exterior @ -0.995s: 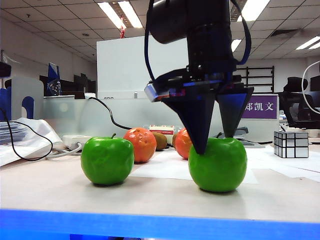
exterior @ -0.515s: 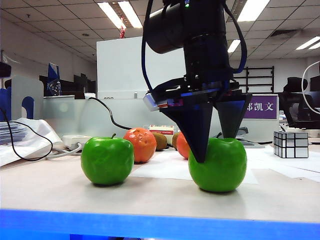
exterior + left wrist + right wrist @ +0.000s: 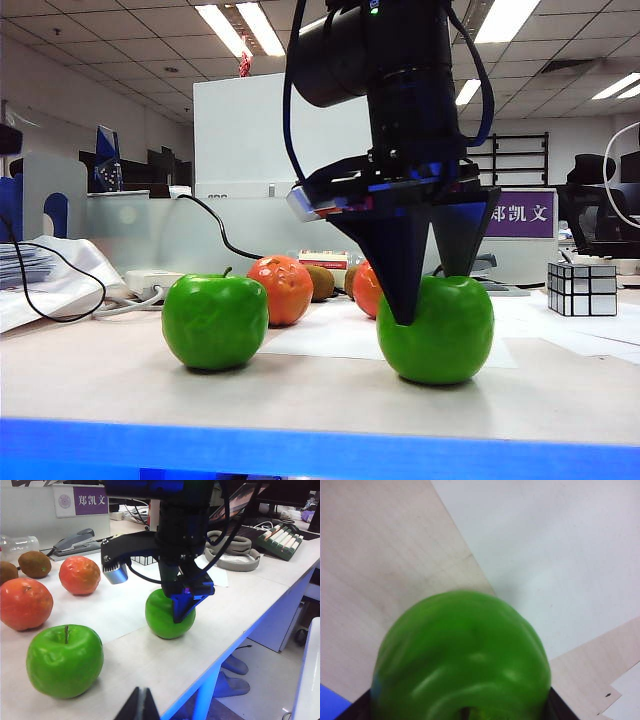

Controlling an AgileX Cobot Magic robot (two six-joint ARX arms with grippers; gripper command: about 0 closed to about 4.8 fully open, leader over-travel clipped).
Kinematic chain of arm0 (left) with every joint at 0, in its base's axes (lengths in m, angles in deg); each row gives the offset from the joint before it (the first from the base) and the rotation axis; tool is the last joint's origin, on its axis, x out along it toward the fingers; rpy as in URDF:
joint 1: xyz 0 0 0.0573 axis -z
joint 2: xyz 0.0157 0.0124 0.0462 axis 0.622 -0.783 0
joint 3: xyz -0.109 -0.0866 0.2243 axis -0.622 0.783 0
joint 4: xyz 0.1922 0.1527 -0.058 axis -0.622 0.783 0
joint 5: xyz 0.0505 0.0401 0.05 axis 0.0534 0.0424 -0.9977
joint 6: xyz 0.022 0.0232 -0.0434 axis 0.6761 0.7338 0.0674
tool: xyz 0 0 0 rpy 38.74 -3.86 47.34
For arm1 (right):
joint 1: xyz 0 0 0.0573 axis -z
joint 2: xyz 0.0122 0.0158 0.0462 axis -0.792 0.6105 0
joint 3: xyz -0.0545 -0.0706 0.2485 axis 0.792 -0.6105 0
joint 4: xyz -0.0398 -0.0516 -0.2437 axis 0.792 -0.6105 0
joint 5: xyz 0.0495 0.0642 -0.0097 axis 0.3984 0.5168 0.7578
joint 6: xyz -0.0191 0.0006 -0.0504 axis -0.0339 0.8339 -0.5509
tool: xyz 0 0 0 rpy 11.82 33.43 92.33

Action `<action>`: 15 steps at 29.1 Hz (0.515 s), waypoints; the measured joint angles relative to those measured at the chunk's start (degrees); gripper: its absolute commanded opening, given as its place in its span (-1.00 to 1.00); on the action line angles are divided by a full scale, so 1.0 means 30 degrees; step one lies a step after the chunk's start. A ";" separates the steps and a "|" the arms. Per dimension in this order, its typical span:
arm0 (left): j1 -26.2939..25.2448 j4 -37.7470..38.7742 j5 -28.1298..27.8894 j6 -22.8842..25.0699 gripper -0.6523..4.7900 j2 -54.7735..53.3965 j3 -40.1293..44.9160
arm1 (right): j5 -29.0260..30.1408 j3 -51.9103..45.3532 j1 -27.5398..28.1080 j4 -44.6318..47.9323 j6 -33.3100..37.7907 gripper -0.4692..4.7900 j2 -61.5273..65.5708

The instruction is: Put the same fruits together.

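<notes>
Two green apples stand on the table: one at the left [image 3: 215, 320] [image 3: 65, 660], one at the right [image 3: 440, 335] [image 3: 162, 615] [image 3: 462, 655]. My right gripper [image 3: 430, 298] [image 3: 460, 711] comes down from above over the right apple, its black fingers [image 3: 400, 270] pressed against both sides; the apple rests on the table. Two orange-red fruits [image 3: 283, 288] [image 3: 366, 288] and two brown kiwis [image 3: 320, 282] lie behind. My left gripper [image 3: 140, 706] is shut and empty near the front table edge, beside the left apple.
A silver mirror cube [image 3: 582, 288] stands at the far right. A white paper sheet [image 3: 330, 338] lies under the fruits. Cables and a power strip [image 3: 150, 282] sit at the back left. The table's blue front edge [image 3: 300, 440] runs close to the apples.
My right gripper has sunk slightly lower over the right apple and its fingers have drawn in against it. The fruits and the left gripper have not moved.
</notes>
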 measured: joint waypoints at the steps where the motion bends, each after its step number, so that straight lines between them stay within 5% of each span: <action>1: 0.0000 0.0000 0.0000 -0.0007 -0.78 0.0000 0.0000 | 0.0007 -0.0007 0.0000 0.0095 0.0000 -0.85 0.0000; 15: 0.0000 0.0000 0.0000 0.0000 -0.78 0.0000 0.0000 | 0.1253 0.0015 -0.0051 0.2754 0.0102 -0.85 -0.0015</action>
